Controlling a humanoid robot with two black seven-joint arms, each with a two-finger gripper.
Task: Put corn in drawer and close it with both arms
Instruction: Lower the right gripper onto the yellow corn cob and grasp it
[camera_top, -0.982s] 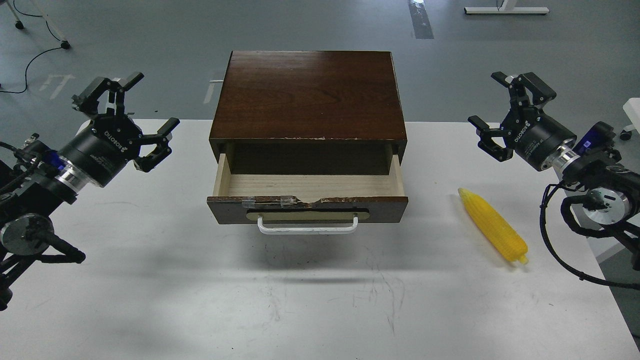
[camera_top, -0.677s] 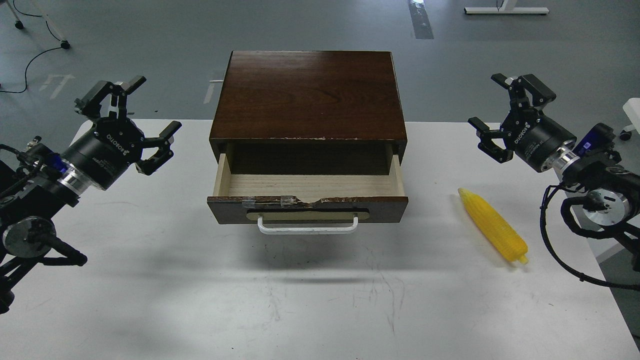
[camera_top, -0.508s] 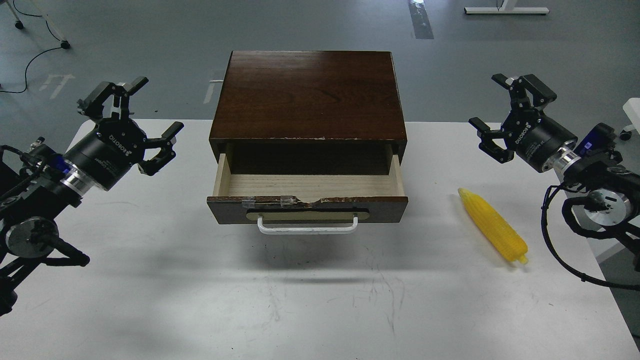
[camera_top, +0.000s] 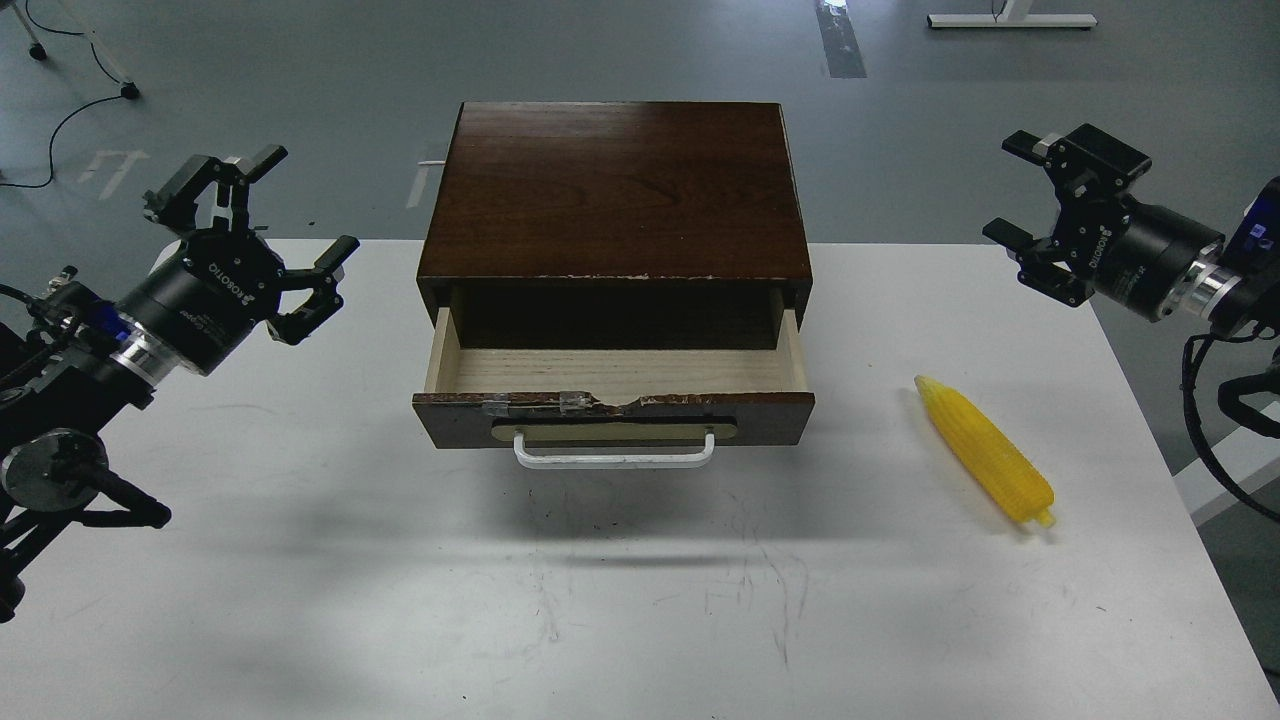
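Note:
The yellow corn (camera_top: 985, 450) lies on the white table (camera_top: 300, 560), right of the drawer, its tip pointing to the far left. The dark-brown drawer (camera_top: 614, 418) stands pulled open with a pale, empty interior and a white bar handle (camera_top: 614, 455). My left gripper (camera_top: 255, 215) is open and empty, raised to the left of the cabinet. My right gripper (camera_top: 1040, 205) is open and empty, raised at the far right, well above and behind the corn.
The dark-brown cabinet (camera_top: 617, 190) that houses the drawer stands at the table's back middle. The table's right edge (camera_top: 1170, 480) runs close to the corn. Grey floor with cables lies beyond the table.

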